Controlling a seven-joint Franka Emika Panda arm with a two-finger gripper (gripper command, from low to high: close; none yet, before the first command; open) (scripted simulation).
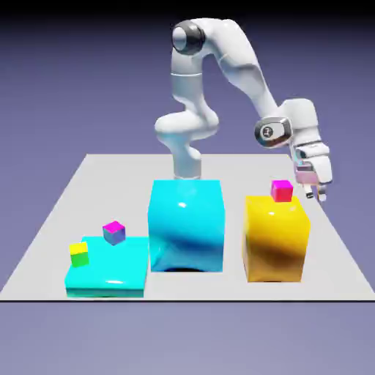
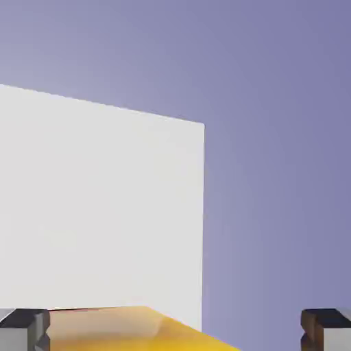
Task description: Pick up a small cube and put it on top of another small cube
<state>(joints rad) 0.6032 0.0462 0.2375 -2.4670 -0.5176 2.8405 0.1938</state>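
Blue-violet backdrop all round, and a pale grey surface [image 1: 44, 249] carrying three big blocks. On the exterior view's left, the low cyan slab [image 1: 106, 275] holds the small cube [image 1: 113, 233], deep blue-violet with a magenta top, sitting near the slab's far edge; the yellow-green cube [image 1: 79, 254] sits just beside it, nearer the slab's left corner. A tall cyan block [image 1: 186, 225] stands in the middle. On the right, the yellow block [image 1: 275, 238] carries the magenta-and-red cube [image 1: 282, 190] on top. The gripper [image 1: 316, 194] hangs just beyond that block's far right corner, well apart from the small cube. In the hand view the jaws are spread wide, nothing between them, with what looks like the yellow block's top edge below.
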